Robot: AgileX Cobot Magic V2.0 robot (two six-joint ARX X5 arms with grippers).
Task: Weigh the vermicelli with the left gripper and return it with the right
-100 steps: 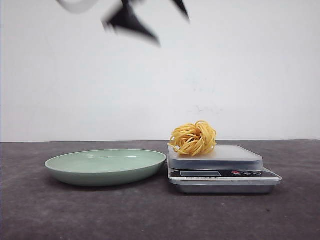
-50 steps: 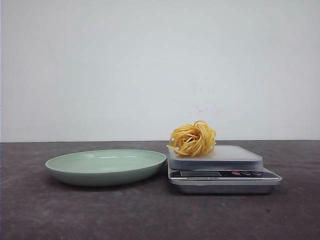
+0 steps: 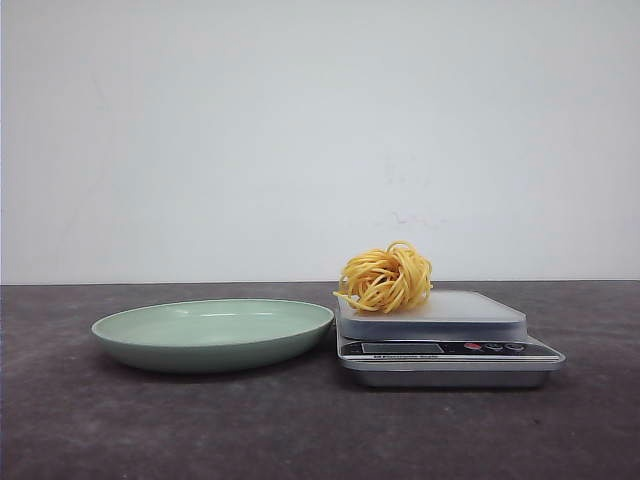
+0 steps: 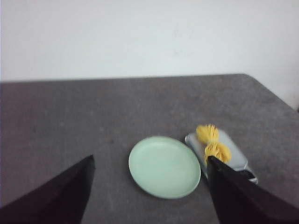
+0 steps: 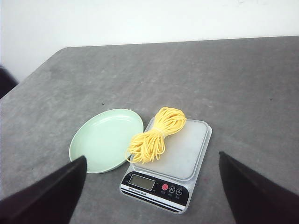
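So the vermicelli (image 3: 387, 277) is sitting on the scale (image 3: 445, 345), on the weighing platform toward its 9 o'clock side in the front view, with a few loose strands hanging over the edge closest to the plate (image 3: 213, 333). That pale green plate sits just beside the scale at its 9 o'clock, and I can't tell if the two touch. Both rest on the dark grey tabletop (image 3: 300, 430).

Neither arm shows up in the front view. From the left wrist camera, the left claw (image 4: 149, 186) is spread wide, well above the tabletop, with nothing between its dark fingers (image 4: 60, 196). Same deal on the right: the right claw (image 5: 149, 186) is spread wide too, well up and looking down on the scale and noodles. From there you can see the bundle is really a long looped skein lying diagonally across the platform. The scale's display (image 5: 141, 181) is too small to read.
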